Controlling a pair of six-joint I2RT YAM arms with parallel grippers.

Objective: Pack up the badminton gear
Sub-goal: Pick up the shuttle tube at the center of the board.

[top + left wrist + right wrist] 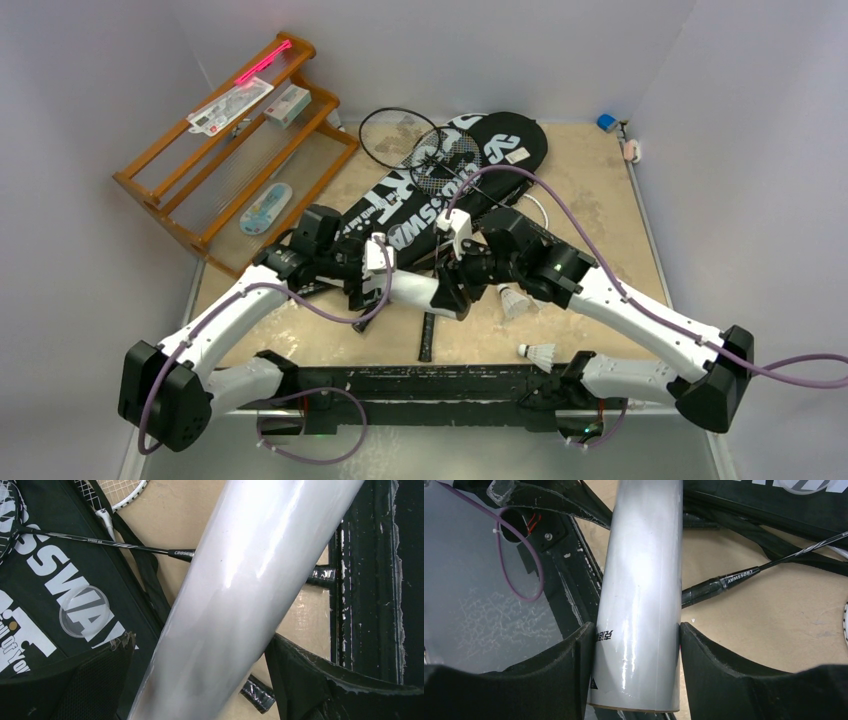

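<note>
The long white tube (412,290) hangs level between my two arms above the table's middle. My right gripper (636,665) is shut on the tube (644,580) near its end, both pads pressed against it. My left gripper (200,680) stands open around the tube (250,570), with a gap showing at its left finger. Two black covers (430,190) lie overlapped behind, with "CROSSWAY" (55,580) readable. Thin-framed rackets (400,140) rest on them; one black handle (427,338) lies below the tube. Two white shuttlecocks (515,300) (540,352) sit at the near right.
An orange-brown wooden rack (235,150) with packets and a pink stick (262,62) stands at the back left. A black bar (450,385) runs along the near edge between the arm bases. Small objects (607,122) sit in the far right corner. Walls close in on three sides.
</note>
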